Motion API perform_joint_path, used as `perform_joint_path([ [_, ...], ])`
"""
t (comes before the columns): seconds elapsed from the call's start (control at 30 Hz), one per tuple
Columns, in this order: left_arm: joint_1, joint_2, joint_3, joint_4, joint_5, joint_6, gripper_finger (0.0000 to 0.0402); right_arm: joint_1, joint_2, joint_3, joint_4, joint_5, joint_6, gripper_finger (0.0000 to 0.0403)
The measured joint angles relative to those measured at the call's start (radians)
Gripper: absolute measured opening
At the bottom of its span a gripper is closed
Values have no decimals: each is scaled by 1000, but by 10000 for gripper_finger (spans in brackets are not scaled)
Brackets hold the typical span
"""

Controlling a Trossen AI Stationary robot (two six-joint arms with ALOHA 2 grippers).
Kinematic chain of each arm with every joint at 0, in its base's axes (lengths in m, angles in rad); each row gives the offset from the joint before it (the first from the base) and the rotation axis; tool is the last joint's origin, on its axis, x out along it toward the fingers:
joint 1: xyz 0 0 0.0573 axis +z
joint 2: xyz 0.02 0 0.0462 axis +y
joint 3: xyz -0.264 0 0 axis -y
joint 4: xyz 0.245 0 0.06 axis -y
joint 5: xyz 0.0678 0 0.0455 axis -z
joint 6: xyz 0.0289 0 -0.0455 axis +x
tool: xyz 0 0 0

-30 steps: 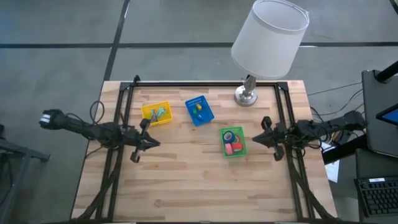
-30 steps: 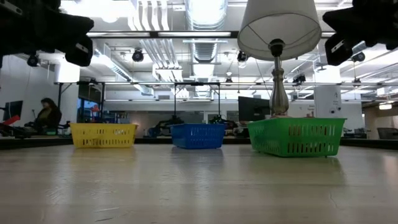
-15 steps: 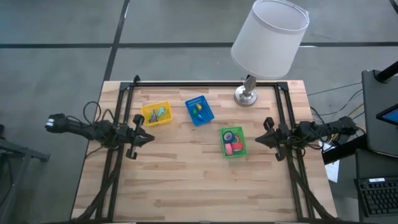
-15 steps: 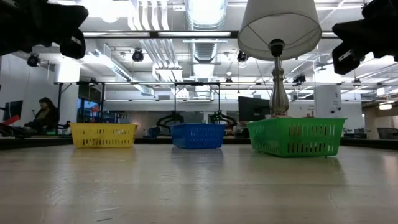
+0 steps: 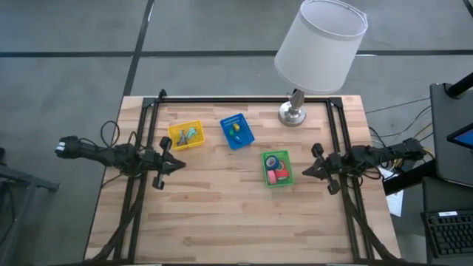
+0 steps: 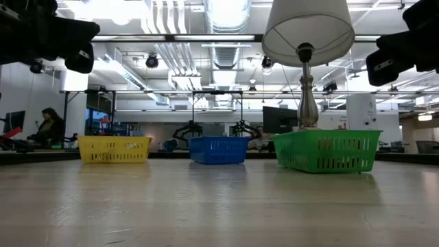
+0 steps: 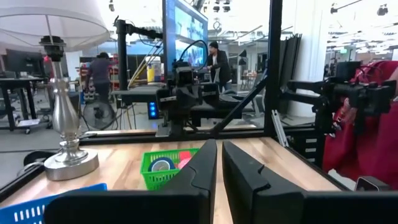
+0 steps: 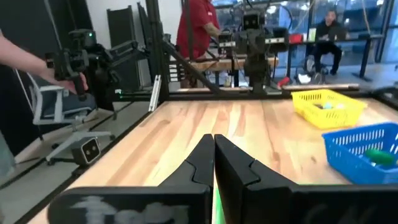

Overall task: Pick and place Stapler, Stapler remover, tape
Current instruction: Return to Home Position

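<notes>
At the table's (image 5: 222, 222) two side edges the arms wait. The left tool (image 5: 177, 164) has barely moved since a second ago, the right tool (image 5: 307, 171) has scarcely shifted, and the bins lie as before. Each wrist view shows that arm's own fingers together and holding nothing, the left pair with only a slit between them. The tape (image 5: 279, 175) lies in the green bin (image 5: 264, 168), near the right tool. From above one blue roll (image 5: 273, 160) shows, while the red or pink rolls run together and cannot be counted. The low view hides all contents behind the bin walls and cuts both arms off at its top corners. There are three bins in all, the green bin, a blue bin (image 5: 244, 140) and a yellow bin (image 5: 196, 142), and one lamp (image 5: 293, 113). What lies in the blue and yellow bins is too small to name.
</notes>
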Motion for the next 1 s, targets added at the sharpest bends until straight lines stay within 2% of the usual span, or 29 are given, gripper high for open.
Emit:
perform_joint_path([
  [1.0,0,1,2,0,-2,-2,32,0,32,0,-1,0,14,9],
])
